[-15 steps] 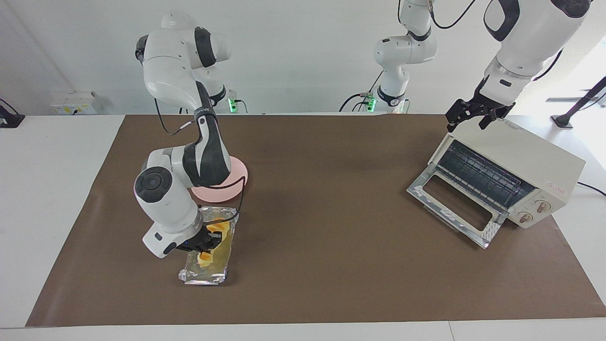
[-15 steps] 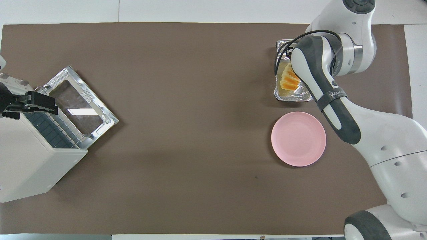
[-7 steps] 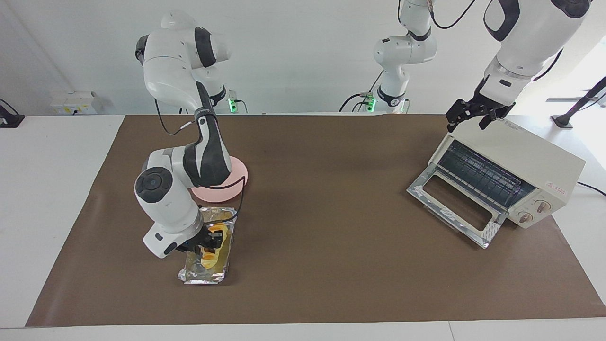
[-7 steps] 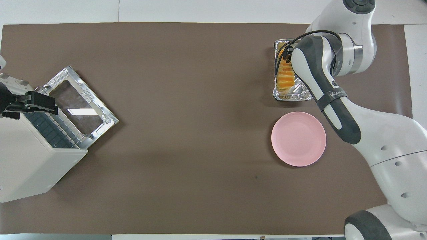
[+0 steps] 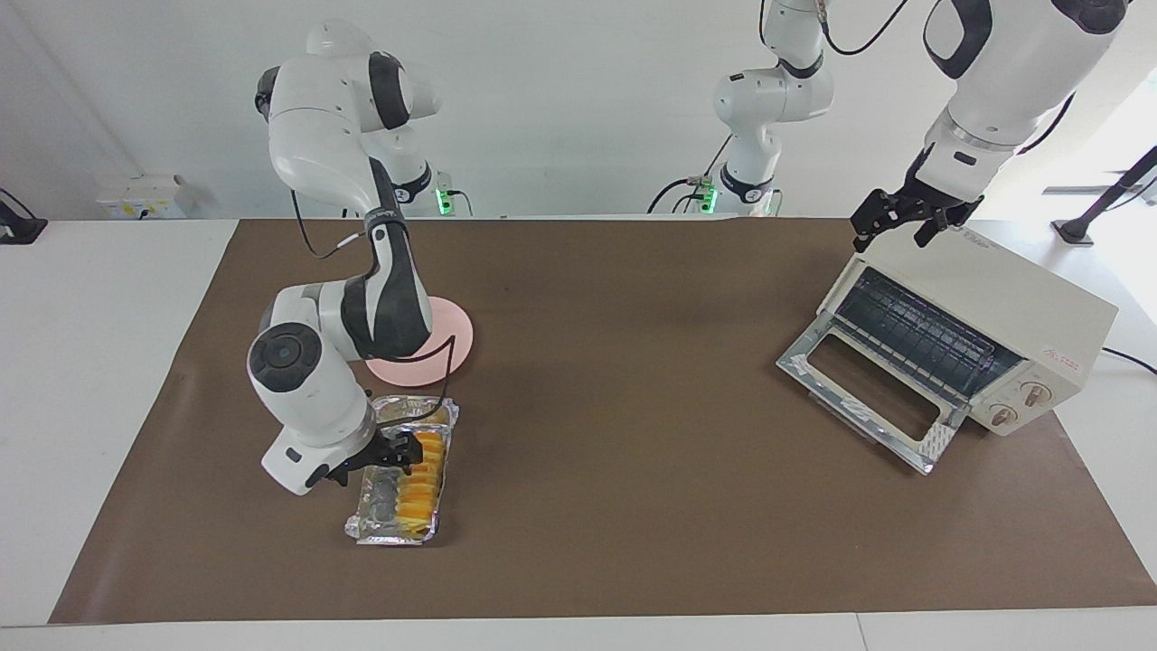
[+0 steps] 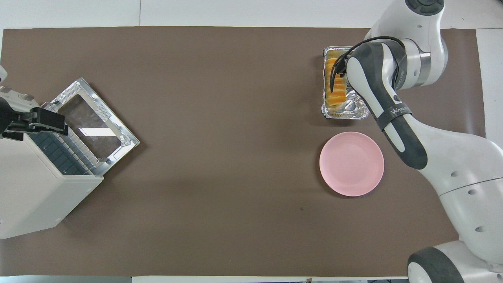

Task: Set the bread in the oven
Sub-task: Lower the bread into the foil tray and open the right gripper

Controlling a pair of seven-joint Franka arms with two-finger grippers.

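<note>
Bread [image 5: 421, 481] lies flat in foil tray [image 5: 384, 535], long axis running toward and away from the robots. Right gripper [image 5: 404, 449] is at its nearer end; fingers fully open. Pink plate [image 6: 351, 164] sits nearer the robots. Brown mat [image 5: 615, 362] covers the white table. Oven [image 5: 985, 316] has its door down, left gripper [image 5: 908, 220] over it, fingers spread. Forearm reads "WANA...".

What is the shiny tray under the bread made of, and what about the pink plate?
The tray looks like thin aluminium foil: silvery, crinkled and glinting along its rim. The bread lies in it. The pink plate looks like smooth matte plastic, evenly coloured with no shine, though it could be ceramic.
</note>
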